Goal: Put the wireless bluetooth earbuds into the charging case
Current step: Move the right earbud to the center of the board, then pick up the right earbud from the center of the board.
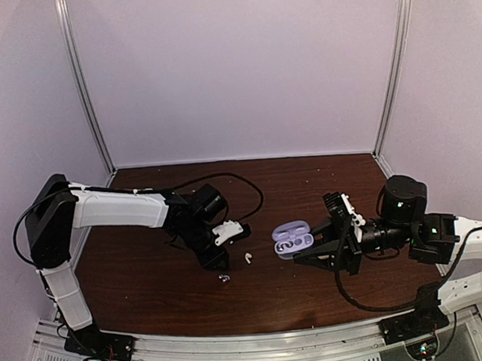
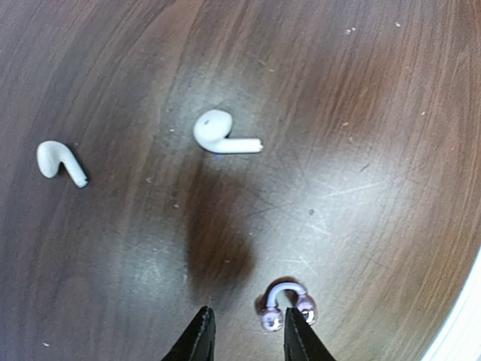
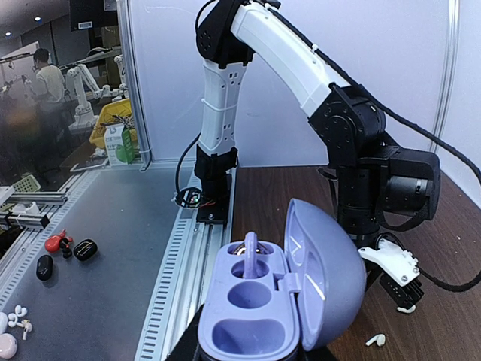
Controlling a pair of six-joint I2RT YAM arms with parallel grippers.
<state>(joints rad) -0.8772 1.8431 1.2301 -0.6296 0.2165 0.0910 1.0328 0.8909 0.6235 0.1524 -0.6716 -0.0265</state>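
While the charging case (image 3: 327, 282) is clamped by the right hand (image 1: 316, 244), 1 purple earbud (image 3: 251, 252) is seated inside. The left hand (image 2: 246, 323) is held apart beside a second purple earbud (image 2: 284, 289) on the tabletop (image 2: 361, 113), near 2 white earbuds (image 2: 214, 131) (image 2: 54, 158).

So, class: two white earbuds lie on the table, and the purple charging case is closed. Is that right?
Not quite. The charging case is open, its lid tipped back, as the right wrist view shows. The two white earbuds do lie on the table.
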